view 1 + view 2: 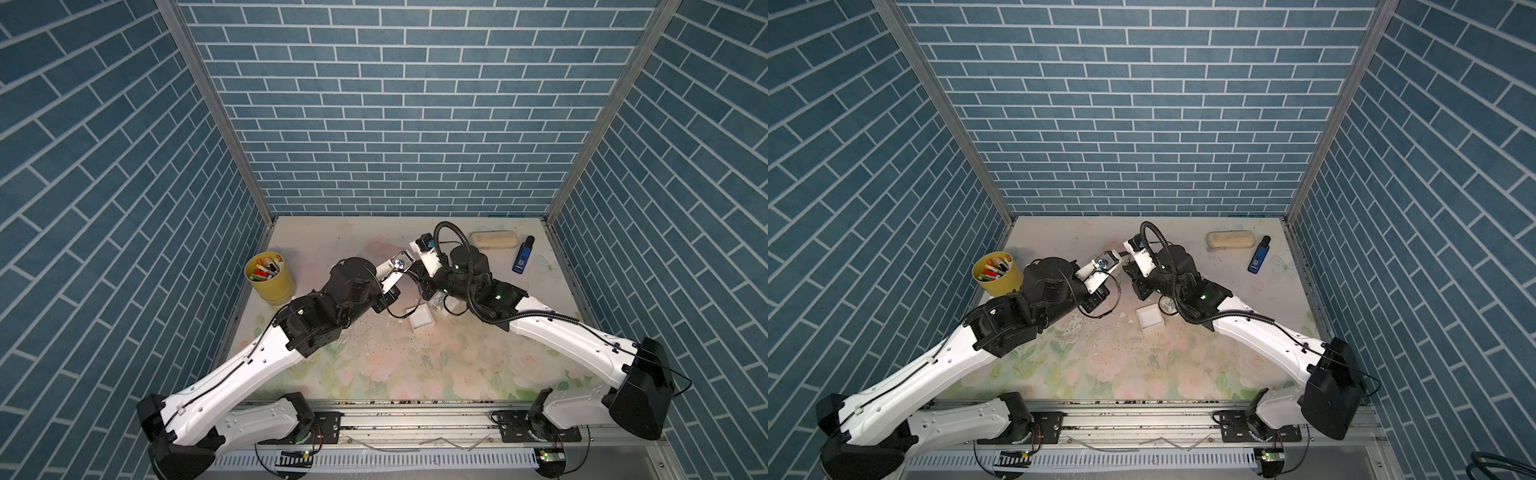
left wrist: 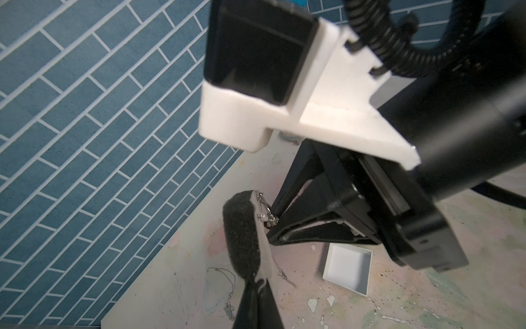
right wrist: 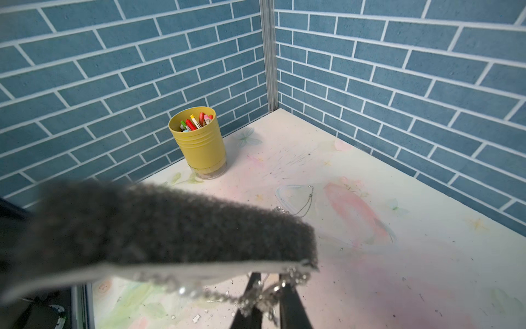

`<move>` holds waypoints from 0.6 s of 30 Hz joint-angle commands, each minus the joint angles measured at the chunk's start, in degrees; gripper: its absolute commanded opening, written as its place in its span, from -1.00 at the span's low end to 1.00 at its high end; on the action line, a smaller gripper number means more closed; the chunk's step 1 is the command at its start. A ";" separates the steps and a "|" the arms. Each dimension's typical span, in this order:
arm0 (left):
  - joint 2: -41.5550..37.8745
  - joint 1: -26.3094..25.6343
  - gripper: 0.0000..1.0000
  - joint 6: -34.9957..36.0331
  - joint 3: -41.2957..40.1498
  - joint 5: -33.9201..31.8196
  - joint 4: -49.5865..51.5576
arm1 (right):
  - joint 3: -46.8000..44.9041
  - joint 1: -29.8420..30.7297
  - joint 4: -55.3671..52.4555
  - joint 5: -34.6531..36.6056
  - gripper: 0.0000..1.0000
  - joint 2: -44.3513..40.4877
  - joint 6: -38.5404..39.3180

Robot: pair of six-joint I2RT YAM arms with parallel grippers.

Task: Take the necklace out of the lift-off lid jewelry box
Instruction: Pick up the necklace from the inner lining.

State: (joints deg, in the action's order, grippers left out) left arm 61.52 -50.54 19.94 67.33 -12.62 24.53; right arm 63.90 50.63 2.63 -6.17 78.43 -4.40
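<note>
While on pad (image 2: pixel 242 233), necklace (image 3: pixel 256 300) in right hand (image 3: pixel 269 282).

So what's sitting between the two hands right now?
The foam insert, held by the left hand, carrying the necklace; the right hand is shut on that chain. Clearest in the left wrist view.

Both top views sit high above the near edge of the table (image 1: pixel 374 374), looking down and toward the far wall, and they share almost everything: left arm (image 1: pixel 257 361), right arm (image 1: pixel 552 336), the yellow cup (image 1: pixel 1003 286) at far left, the white box (image 1: pixel 422 320) mid-table. Left wrist camera is in tight, facing across at the right end effector (image 2: pixel 271 225), foam pad (image 2: pixel 242 236) in front, white box on the table beyond. Right wrist camera faces the far left corner, that same foam pad (image 3: pixel 170 225) blurred right up close, yellow cup (image 3: pixel 202 148) standing behind it.
</note>
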 commanded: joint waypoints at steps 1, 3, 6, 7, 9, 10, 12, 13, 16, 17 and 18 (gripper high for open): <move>0.40 -0.27 -0.98 -0.52 -1.10 -0.22 -0.89 | -1.17 0.34 3.97 2.82 -0.92 -2.60 1.15; 0.55 -0.34 -0.98 -0.59 -1.19 -0.30 -0.95 | -2.07 0.33 5.32 3.22 -0.99 -3.48 1.41; 0.60 -0.31 -0.98 -0.70 -1.54 -0.39 -1.23 | -2.72 0.35 6.04 3.27 -1.00 -4.25 1.86; 0.62 -0.34 -0.99 -0.78 -1.59 -0.49 -1.24 | -2.75 0.30 5.94 3.21 -1.00 -4.34 2.07; 0.71 -0.32 -0.98 -0.85 -1.68 -0.52 -1.33 | -2.86 0.37 5.75 3.14 -1.00 -4.51 2.37; 0.64 -0.28 -0.98 -0.96 -1.83 -0.65 -1.38 | -2.98 0.35 5.71 3.15 -1.00 -4.60 2.38; 0.69 -0.34 -0.99 -0.96 -2.18 -0.75 -1.33 | -3.17 0.29 5.66 3.19 -1.00 -4.86 2.22; 0.67 -0.33 -0.99 -0.96 -2.44 -0.81 -1.33 | -3.17 0.34 5.61 3.19 -1.00 -5.10 2.05; 0.55 -0.32 -0.99 -1.30 -3.46 -0.77 -1.07 | -1.77 0.29 3.62 5.08 -1.00 -5.55 0.68; 0.51 -0.34 -0.99 -1.53 -3.88 -0.59 -0.99 | -0.87 0.22 2.61 6.00 -1.00 -5.61 0.15; 0.38 -0.34 -0.99 -1.74 -4.30 -0.63 -1.07 | -0.05 0.14 1.47 6.56 -1.00 -5.66 -0.11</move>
State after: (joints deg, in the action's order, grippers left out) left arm 61.78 -50.54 19.27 64.34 -12.84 23.64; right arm 61.78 50.63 5.23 -2.28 74.83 -4.23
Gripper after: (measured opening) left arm 0.051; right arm 0.046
